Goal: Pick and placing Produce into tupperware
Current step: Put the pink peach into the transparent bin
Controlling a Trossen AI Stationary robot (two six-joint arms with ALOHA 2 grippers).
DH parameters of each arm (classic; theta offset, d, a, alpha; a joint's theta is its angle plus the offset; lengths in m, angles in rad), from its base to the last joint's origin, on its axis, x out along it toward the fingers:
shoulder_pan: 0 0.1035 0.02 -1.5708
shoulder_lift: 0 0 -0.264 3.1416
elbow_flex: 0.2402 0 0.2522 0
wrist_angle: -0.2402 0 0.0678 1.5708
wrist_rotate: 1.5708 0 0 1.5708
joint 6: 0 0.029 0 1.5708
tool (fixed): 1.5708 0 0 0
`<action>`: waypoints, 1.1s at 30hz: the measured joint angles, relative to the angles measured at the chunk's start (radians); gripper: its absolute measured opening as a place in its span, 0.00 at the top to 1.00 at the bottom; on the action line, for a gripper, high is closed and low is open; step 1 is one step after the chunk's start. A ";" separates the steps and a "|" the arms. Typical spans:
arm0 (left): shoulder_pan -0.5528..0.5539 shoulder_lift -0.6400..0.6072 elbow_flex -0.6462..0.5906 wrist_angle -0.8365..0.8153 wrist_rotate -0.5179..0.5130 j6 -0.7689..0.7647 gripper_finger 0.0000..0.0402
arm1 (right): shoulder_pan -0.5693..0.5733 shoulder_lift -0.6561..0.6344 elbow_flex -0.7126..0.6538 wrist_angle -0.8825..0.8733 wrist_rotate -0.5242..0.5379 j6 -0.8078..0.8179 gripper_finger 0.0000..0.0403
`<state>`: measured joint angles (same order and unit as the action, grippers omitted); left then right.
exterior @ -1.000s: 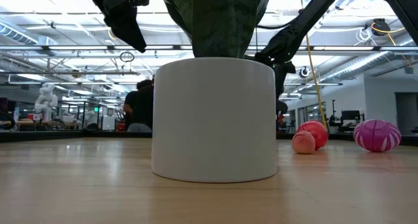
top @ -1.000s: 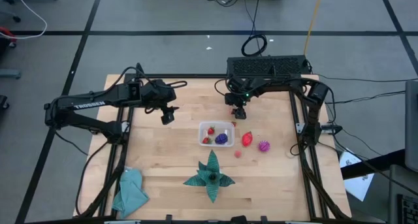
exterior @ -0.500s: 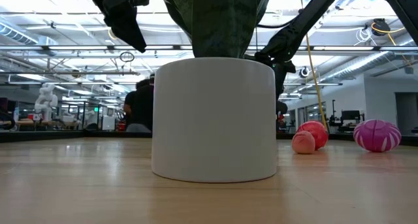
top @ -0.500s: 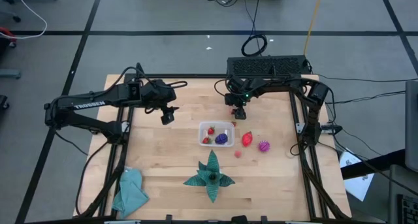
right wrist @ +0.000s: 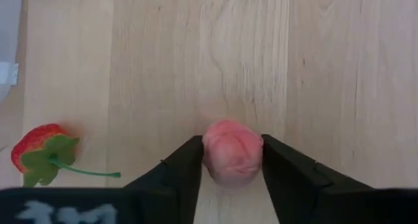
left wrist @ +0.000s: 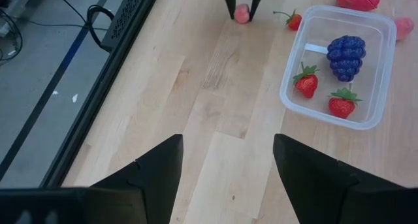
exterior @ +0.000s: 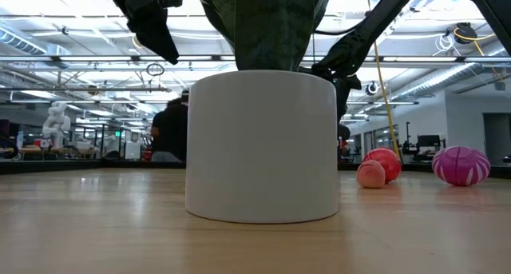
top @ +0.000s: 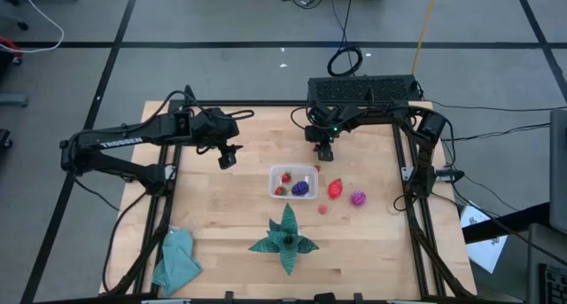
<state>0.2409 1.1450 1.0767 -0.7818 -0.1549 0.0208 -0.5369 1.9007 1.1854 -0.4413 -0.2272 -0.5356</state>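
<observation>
The clear tupperware (top: 294,182) (left wrist: 288,93) sits mid-table and holds two strawberries (left wrist: 305,81) and a purple grape bunch (left wrist: 345,54). My right gripper (top: 324,153) (right wrist: 232,168) stands just beyond it, pointing down, shut on a small pink fruit (right wrist: 232,159). A loose strawberry (right wrist: 40,152) (left wrist: 294,19) lies on the wood beside that fruit. A red fruit (top: 335,189), a magenta spiky ball (top: 358,198) and another pink fruit (top: 323,209) lie to the container's right. My left gripper (top: 229,158) (left wrist: 225,178) hovers open, left of the container. My right gripper pinches the pink fruit's two opposite sides (right wrist: 208,160) between its fingers (right wrist: 186,168), coming from above and pointing down. The fruit still rests on the table.
A dark-green leafy plant in a white pot (top: 286,237) (exterior: 263,146) stands near the front edge and fills the low view. A teal cloth (top: 177,260) lies at the near left corner. A black box (top: 361,91) sits on the far edge. Bare wood lies between the left gripper and the container.
</observation>
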 joint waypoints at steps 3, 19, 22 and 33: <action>0.000 0.000 0.000 0.000 0.000 0.000 0.39 | 0.000 0.000 0.000 -0.002 0.000 0.000 0.68; -0.001 0.000 0.000 0.000 -0.003 -0.005 0.39 | 0.054 -0.196 0.000 -0.071 0.074 0.049 0.72; 0.000 0.000 0.000 0.001 -0.002 -0.005 0.39 | 0.093 -0.243 0.000 -0.107 0.073 0.097 0.71; 0.000 0.000 0.000 0.002 0.022 -0.025 0.39 | 0.331 -0.286 0.001 -0.184 0.040 0.228 0.71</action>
<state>0.2409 1.1450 1.0767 -0.7803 -0.1327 -0.0041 -0.2062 1.6142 1.1862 -0.6253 -0.1867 -0.3077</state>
